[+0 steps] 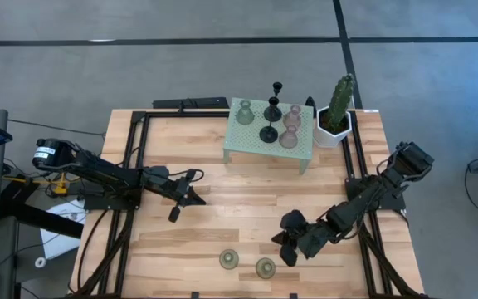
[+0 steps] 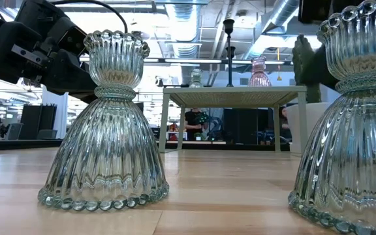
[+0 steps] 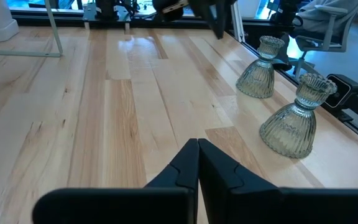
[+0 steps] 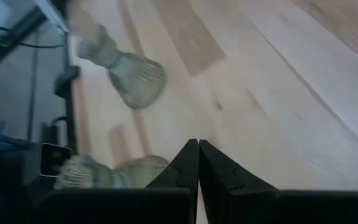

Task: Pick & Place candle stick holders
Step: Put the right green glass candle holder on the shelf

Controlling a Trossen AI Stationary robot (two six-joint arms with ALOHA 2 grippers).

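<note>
Two pale green bell-shaped glass holders stand upright on their bases near the table's front edge [image 1: 228,260] [image 1: 265,267]; they fill the low view [image 2: 106,130] [image 2: 351,130]. A third green holder [image 1: 245,112], two black thin-stemmed ones [image 1: 269,131] [image 1: 273,106] and two pinkish ones [image 1: 292,116] [image 1: 288,137] stand on the mint stand [image 1: 247,145]. My left gripper [image 1: 199,199] [image 3: 197,149] is shut and empty, left of centre. My right gripper [image 1: 287,252] [image 4: 197,149] is shut and empty, just right of the front holders.
A green cactus in a white pot [image 1: 336,116] stands at the far right beside the mint stand. Bare wood lies between the stand and the two front holders. Black frame rails run along the table's left [image 1: 131,166] and right [image 1: 355,166] sides.
</note>
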